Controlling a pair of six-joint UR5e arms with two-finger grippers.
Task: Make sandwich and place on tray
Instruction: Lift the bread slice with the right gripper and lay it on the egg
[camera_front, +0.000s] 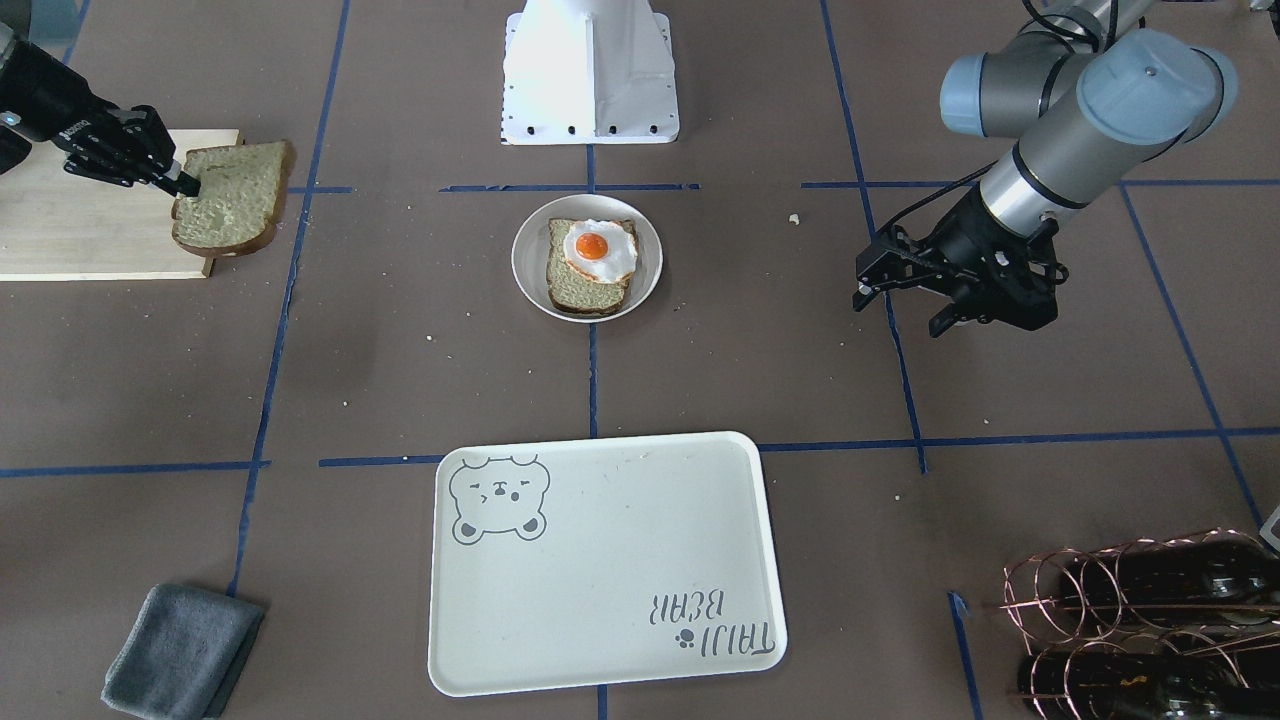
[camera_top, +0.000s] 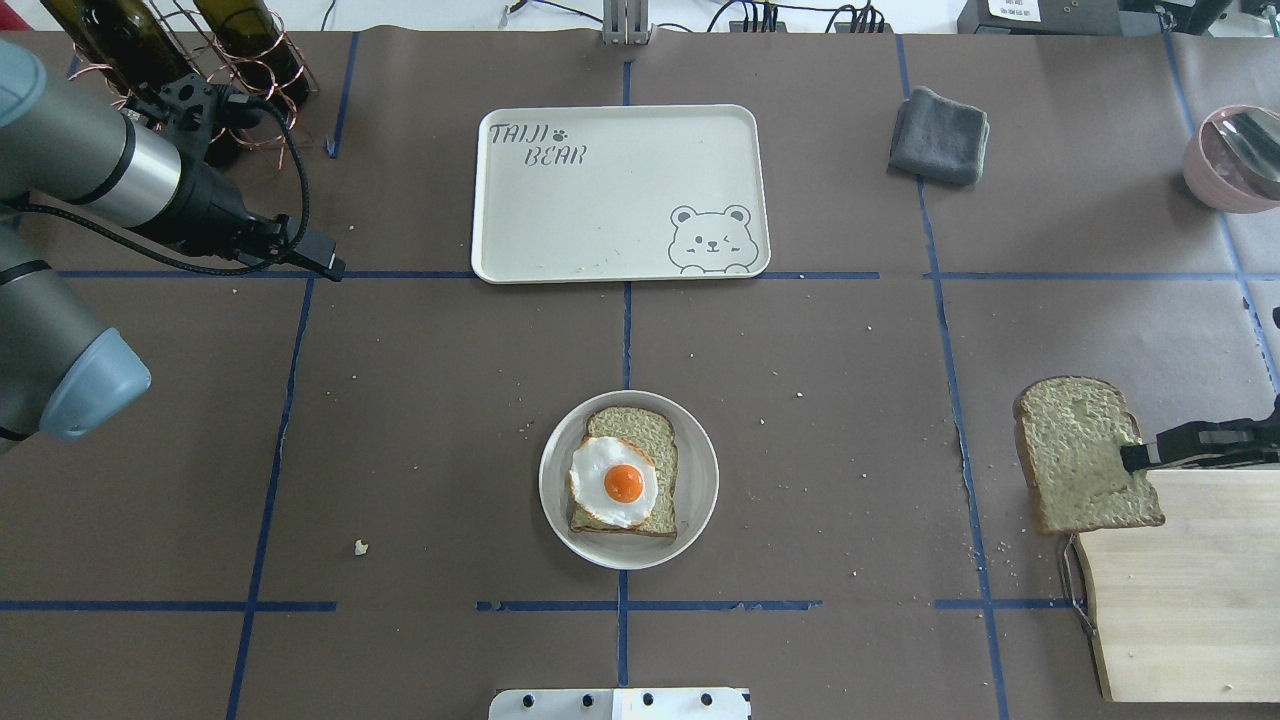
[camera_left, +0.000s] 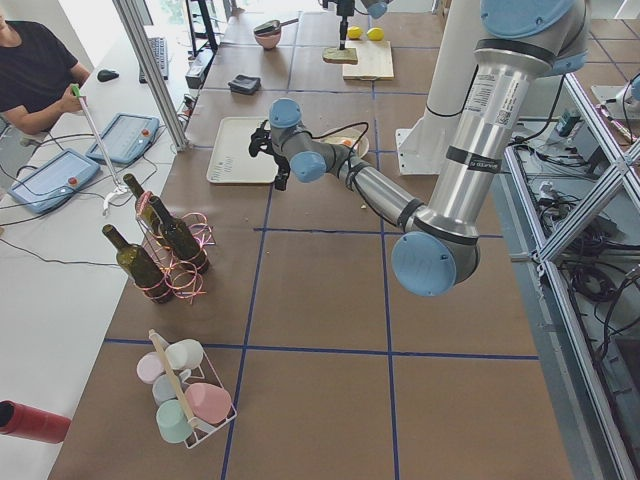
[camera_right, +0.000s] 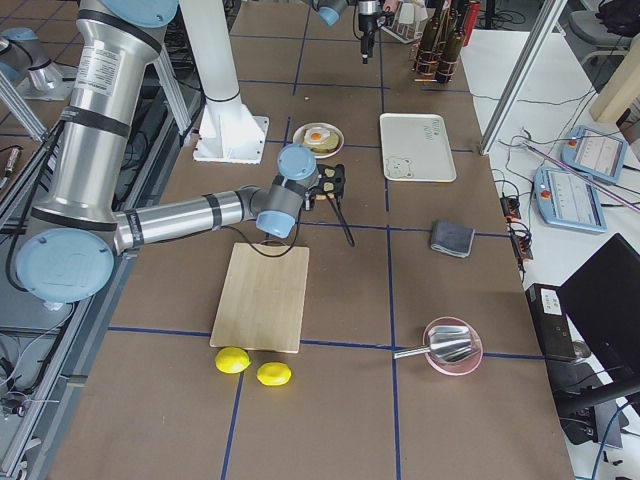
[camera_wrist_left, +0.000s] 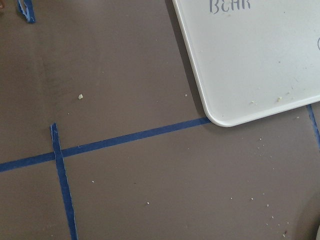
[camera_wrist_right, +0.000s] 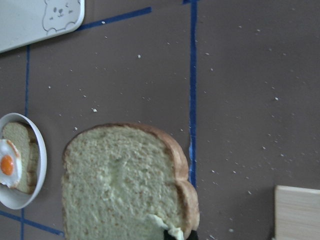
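RISK | right jaws gripped top slice (camera_top: 1085, 455) by one edge, near table's right edge: it could sag, slip | left jaws looked open | egg (camera_top: 615, 482) off-centre on bottom slice (camera_top: 640, 425), plate (camera_top: 697, 470) mid-table: a nudge might shift it | tray (camera_top: 620, 180) at far edge

Right pincer (camera_front: 186, 184) clamping bread slice (camera_front: 235, 195), left pincer (camera_front: 900, 303) spread, hovering

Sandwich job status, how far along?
Done: bottom slice and egg sit on the plate. In hand: right gripper pinches the top slice at the board edge. To do: slice onto the egg, then plate onto the tray, no plate on it. Left gripper hangs open, idle.
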